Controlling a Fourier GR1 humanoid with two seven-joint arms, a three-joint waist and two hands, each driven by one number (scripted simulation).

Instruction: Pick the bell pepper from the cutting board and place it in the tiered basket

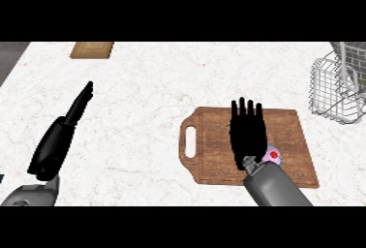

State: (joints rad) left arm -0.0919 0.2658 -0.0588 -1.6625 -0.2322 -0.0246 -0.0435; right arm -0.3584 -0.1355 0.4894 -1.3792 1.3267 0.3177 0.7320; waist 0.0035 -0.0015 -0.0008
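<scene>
my right robot hand [247, 133] lies flat over the wooden cutting board [214, 145], fingers straight and spread a little, pointing away from me toward the far side of the board. it holds nothing; the fingers are apart and not curled. the grey forearm behind it comes in from the lower edge and covers the near right part of the board.

just beside my right wrist, on the board's near right area, a small pinkish thing with a red spot peeks out [272, 155]. it is mostly hidden by my wrist and forearm, so i can only say it may be the bell pepper; its shape is not clear from here. it sits on the board, to the right of my palm, and i cannot tell whether my hand touches it.

the cutting board rests on the white marbled bench [143, 87], its handle slot facing left. the wire tiered basket [340, 87] stands at the right edge of the bench, well apart from the board's near corner and beyond its far right corner.

my left robot hand [68, 126] rests near the left side, fingers straight and held together, pointing up and away, empty.

a small wooden block [92, 49] lies at the far edge of the bench.
</scene>
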